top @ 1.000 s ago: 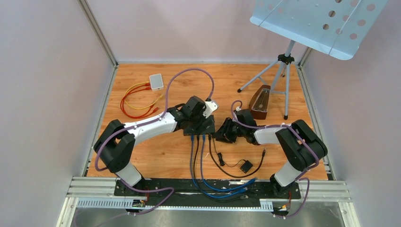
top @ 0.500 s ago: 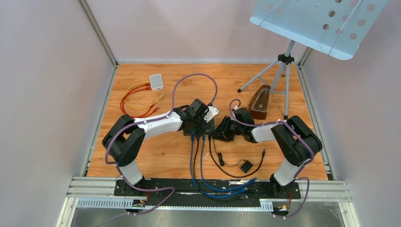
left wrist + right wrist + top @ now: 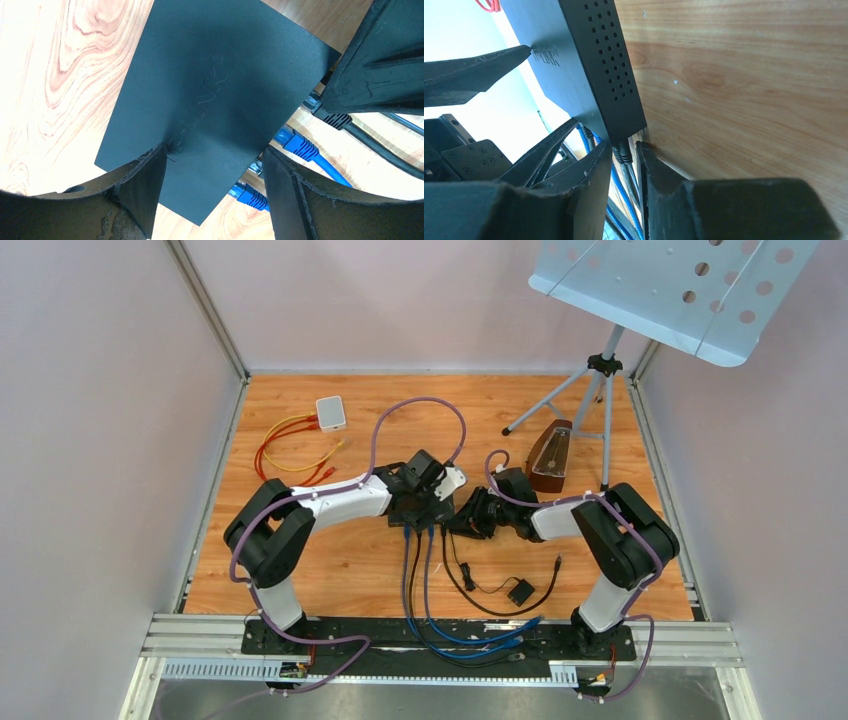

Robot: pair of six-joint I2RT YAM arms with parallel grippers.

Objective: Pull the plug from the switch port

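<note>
Black switch (image 3: pixel 210 95), blue cables (image 3: pixel 301 148)

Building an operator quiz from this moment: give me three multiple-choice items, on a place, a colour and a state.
1. The white box lies: A. by the red and yellow cables B. under the music stand C. between the arm bases
2. The plugs beside the black plug in the switch are: A. green B. blue C. white
3. The right tool: A. hangs over bare wood B. grips the metronome C. flanks the black plug
Key: A, the cables end at it; B, blue boots show in the left wrist view; C, the right wrist view shows it straddling the plug.
</note>
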